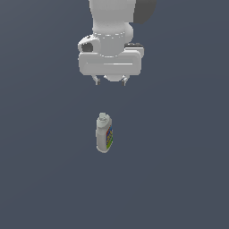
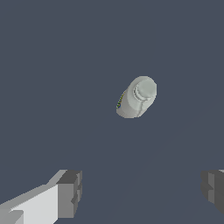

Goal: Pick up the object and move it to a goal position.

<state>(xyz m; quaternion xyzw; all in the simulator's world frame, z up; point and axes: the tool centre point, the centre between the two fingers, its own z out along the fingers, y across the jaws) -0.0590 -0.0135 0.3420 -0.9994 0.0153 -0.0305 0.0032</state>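
Observation:
The object, a small white bottle point(image 1: 104, 133) with a round cap and a coloured label on its side, stands upright on the dark grey floor in the exterior view. My gripper point(image 1: 110, 81) hangs well above it, open, with nothing between its short fingertips. The wrist view looks down on the bottle point(image 2: 136, 97) cap-first, a sliver of label showing at its side. Both fingers point(image 2: 70, 194) frame that picture's edge, spread wide, and the bottle lies apart from the gap between them.
The large white arm point(image 1: 112, 31) fills the upper middle of the exterior view. Around the bottle there is only the plain dark grey floor point(image 1: 179, 170).

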